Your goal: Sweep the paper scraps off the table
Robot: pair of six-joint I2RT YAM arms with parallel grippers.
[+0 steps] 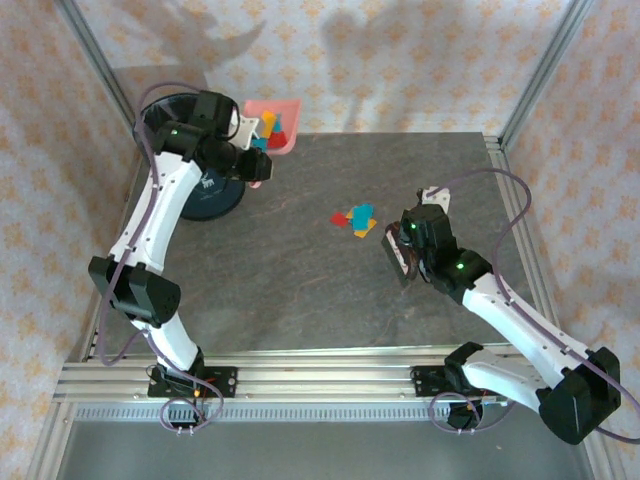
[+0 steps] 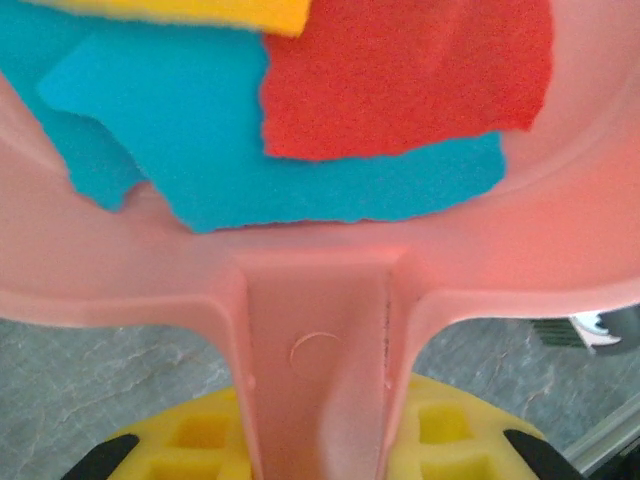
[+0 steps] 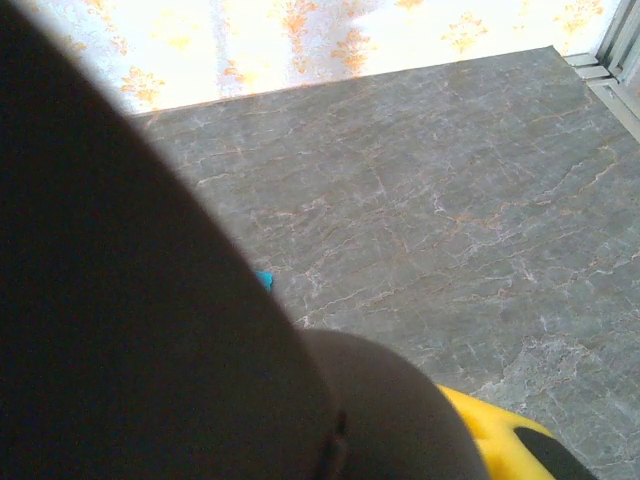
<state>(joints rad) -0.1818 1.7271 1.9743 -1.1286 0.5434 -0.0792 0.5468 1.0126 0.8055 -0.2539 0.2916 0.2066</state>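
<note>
Peach patterned walls (image 1: 400,60) are seen behind the dark grey worktop (image 1: 300,300). A small pile of paper scraps (image 1: 355,218) lies near the middle of the worktop. More scraps are carried in the pink dustpan (image 1: 290,145), which is held at the far left corner, beside a black round bin (image 1: 215,200). The left end effector (image 2: 320,450) is clamped on the handle of the dustpan. The right end effector (image 1: 408,250) is closed on a dark tool (image 3: 120,300), judged to be a brush, just to the right of the pile. The step in hand is judged to be the emptying of the dustpan. For the next move, the dustpan must be tipped over the bin without spilling. It must then be brought back low beside the pile, so that the rest can be swept in.
</note>
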